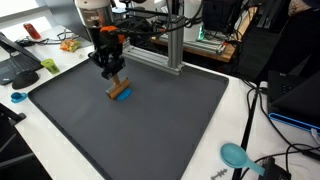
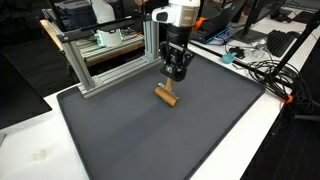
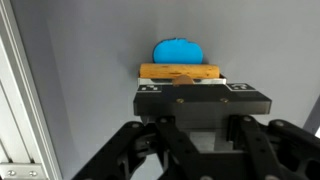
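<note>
The gripper (image 1: 110, 74) hangs directly above the wooden cylinder (image 1: 119, 93). The cylinder lies on the grey mat (image 1: 170, 125), towards the mat's rear edge. A blue piece (image 3: 177, 49) adjoins the cylinder. The claw is partly closed, clenched on the cylinder's handle.

**Gripper holding the wooden cylinder by its handle**

Your gripper (image 2: 177, 74) hangs fingers-down over the dark grey mat (image 2: 150, 135), near its far edge. Just beside the fingertips, on the nearer side, a short wooden cylinder (image 2: 166, 95) lies flat on the mat, slanting across it. The jaws are partly closed on its handle. Behind the arm, an aluminium frame (image 2: 105, 60) sits along the mat's far edge. The mat lies on a white table (image 2: 30, 150), whose bare corner shows nearest the camera. Beyond the mat, black cables (image 2: 265, 72) trail across the table, with a small teal object (image 2: 229, 58) among them.
</note>
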Controlling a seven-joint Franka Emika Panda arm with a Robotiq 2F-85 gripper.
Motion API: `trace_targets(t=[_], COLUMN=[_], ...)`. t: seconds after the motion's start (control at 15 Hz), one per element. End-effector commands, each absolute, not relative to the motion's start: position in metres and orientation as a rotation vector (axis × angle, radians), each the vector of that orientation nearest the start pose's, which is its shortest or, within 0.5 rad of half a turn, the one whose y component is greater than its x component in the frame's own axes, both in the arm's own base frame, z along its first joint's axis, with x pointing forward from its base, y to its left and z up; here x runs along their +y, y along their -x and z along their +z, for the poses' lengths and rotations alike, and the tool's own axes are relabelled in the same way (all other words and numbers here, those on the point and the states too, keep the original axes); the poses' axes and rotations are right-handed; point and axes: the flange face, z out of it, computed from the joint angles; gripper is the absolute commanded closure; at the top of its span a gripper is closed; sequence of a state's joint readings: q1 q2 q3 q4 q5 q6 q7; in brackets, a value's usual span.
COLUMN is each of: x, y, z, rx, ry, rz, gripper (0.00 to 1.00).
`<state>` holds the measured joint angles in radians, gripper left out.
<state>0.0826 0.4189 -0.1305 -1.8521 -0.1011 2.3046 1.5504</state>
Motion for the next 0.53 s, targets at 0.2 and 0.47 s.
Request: trace_targets(t=[0.2, 0.47], x=[-0.006, 0.001], y=[-0.635, -0.635], z=[0.276, 0.275], rx=[2.111, 2.070], ry=[2.393, 2.422], rz=[-0.085, -0.065], gripper=[0.78, 0.78])
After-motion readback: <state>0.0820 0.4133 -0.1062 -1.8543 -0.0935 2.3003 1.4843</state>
